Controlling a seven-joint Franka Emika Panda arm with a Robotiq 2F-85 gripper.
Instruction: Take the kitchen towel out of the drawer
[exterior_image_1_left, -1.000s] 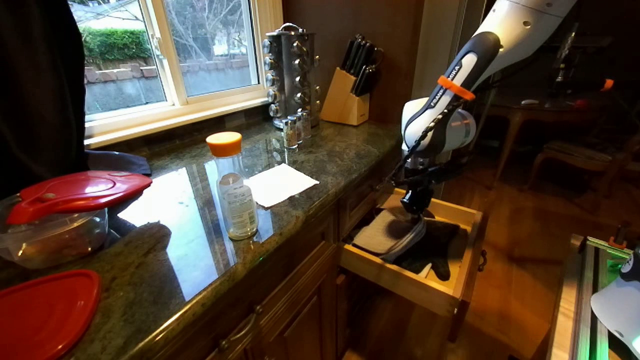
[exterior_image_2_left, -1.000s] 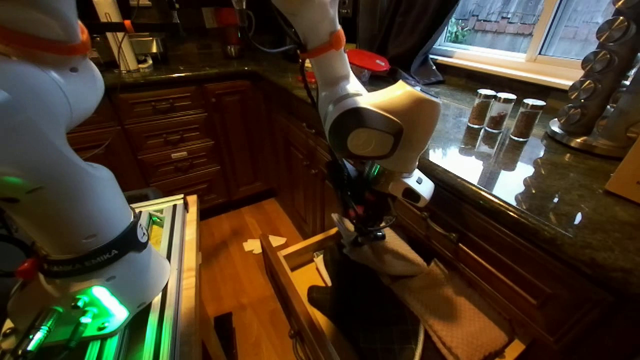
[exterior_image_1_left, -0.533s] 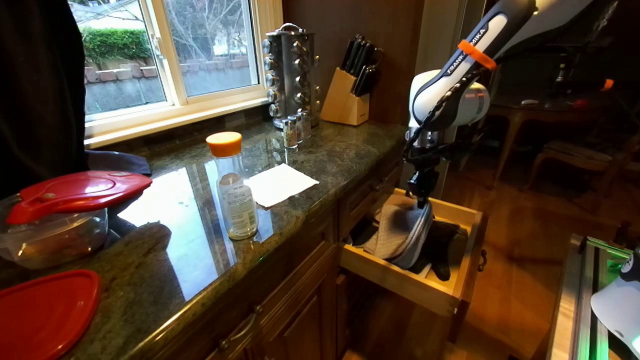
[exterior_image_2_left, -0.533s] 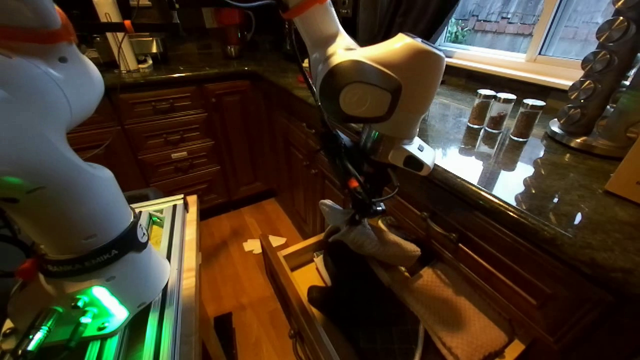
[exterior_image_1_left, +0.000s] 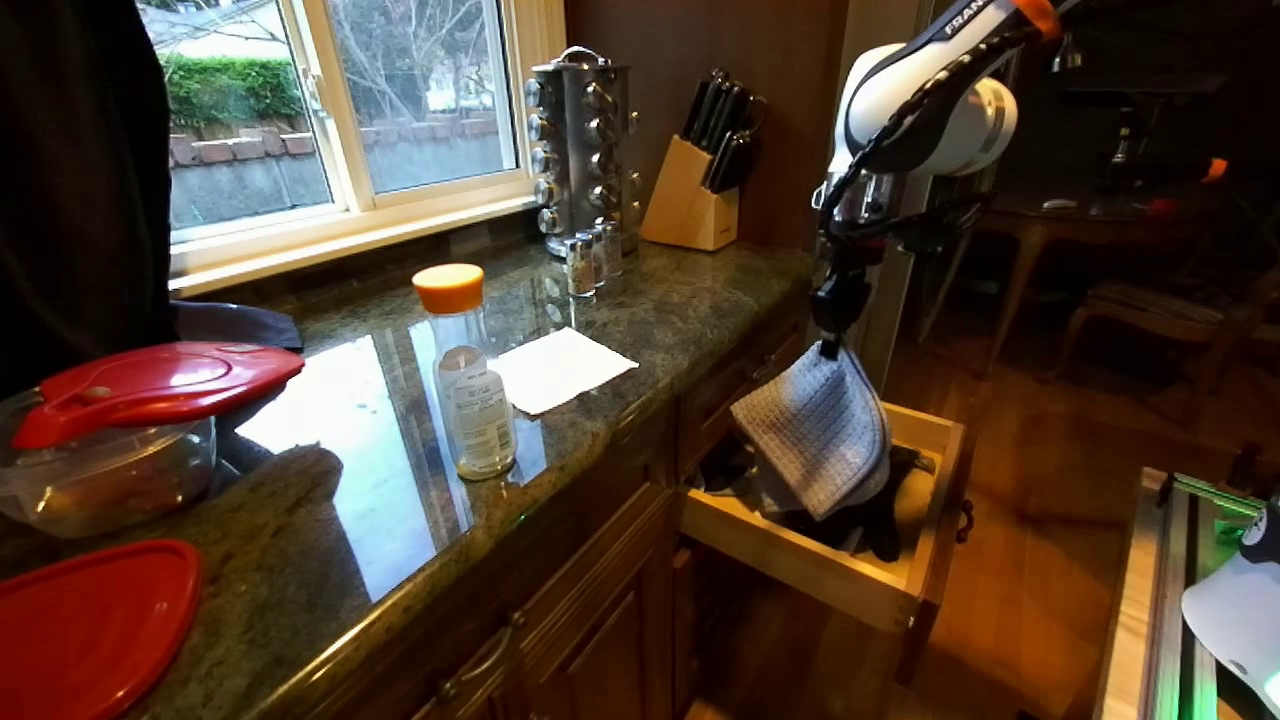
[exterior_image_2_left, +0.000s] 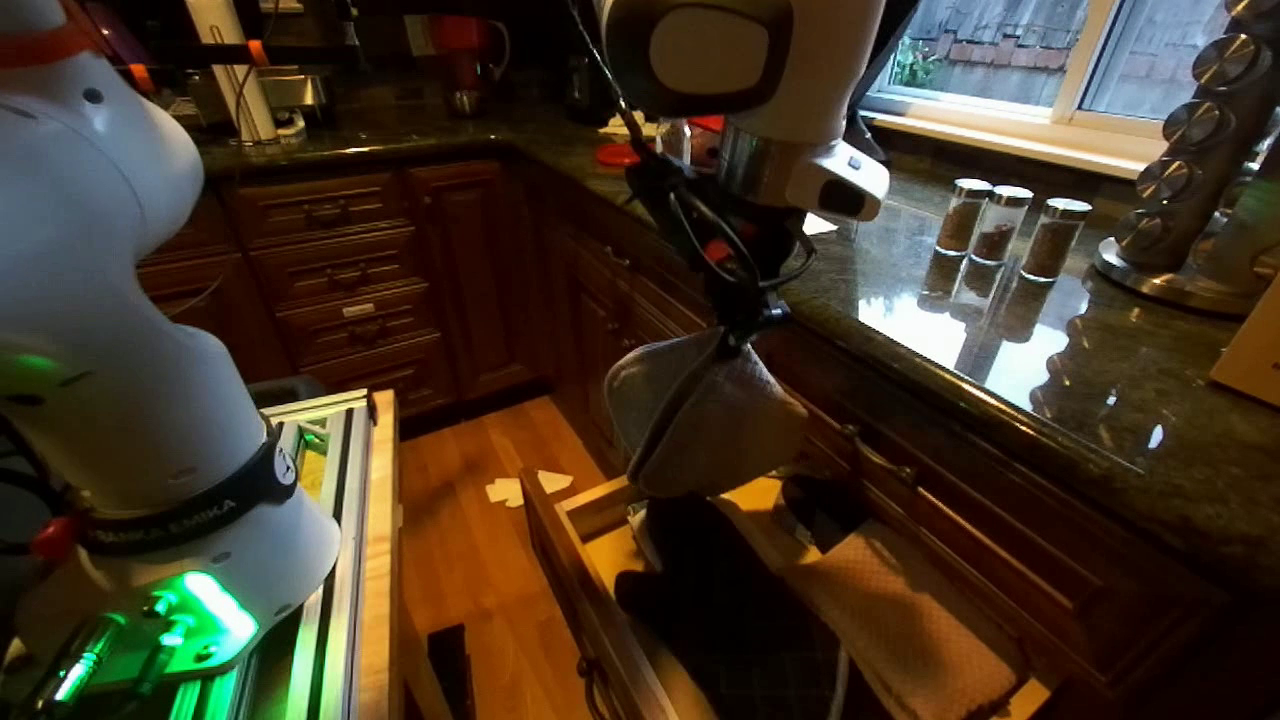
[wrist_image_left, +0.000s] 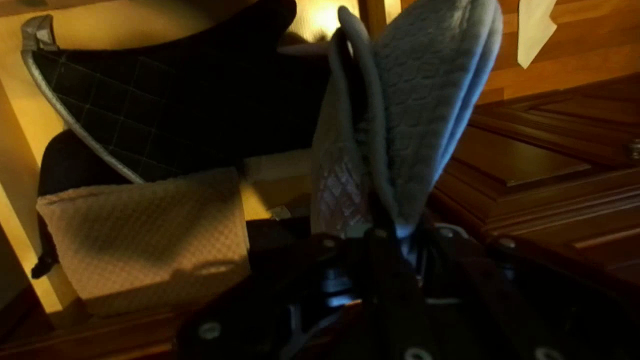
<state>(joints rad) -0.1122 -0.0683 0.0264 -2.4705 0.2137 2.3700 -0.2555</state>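
The kitchen towel is light grey with a fine check and hangs in a folded drape. It also shows in an exterior view and in the wrist view. My gripper is shut on the towel's top, fingers pointing down; it shows too in an exterior view and in the wrist view. The drawer is pulled out, with pale wood walls, below the gripper; it also shows in an exterior view. The towel hangs over it; I cannot tell whether its lowest edge touches the contents.
A black quilted mitt and a folded beige textured cloth lie in the drawer. The counter edge runs beside it. On the counter stand an orange-capped bottle, a white sheet and a knife block.
My gripper has risen from inside the drawer, lifting the towel with it. The towel now hangs down from the fingers; the folded beige cloth and the mitt stay in the drawer.
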